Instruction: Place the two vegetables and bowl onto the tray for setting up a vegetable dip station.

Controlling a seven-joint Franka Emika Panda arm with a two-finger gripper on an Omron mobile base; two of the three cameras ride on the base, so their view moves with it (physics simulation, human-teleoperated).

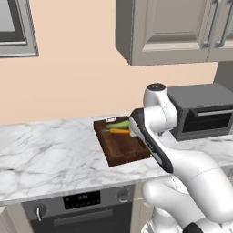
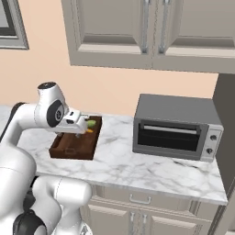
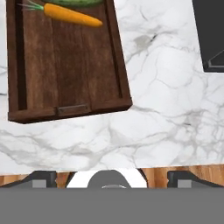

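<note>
Marble counter [image 3: 166,109] lies closest beneath the hand camera, with the tray [image 3: 70,65] just beyond it, its near short end and metal handle facing the lens. Carrot [image 3: 72,15] and cucumber [image 3: 81,2] both rest inside the tray at its far end, side by side; the cucumber is cut off by the top edge of the hand view. No bowl is identifiable. A toaster oven [image 2: 176,128] stands well to the right of the tray.

Assessment: both vegetables are placed, so the bowl remains. The near part of the tray is bare and should receive it, set down level and clear of the vegetables.

Arm pose: elbow raised, forearm held back short of the tray, gripper above the counter's front edge. Its jaws are parted.
</note>
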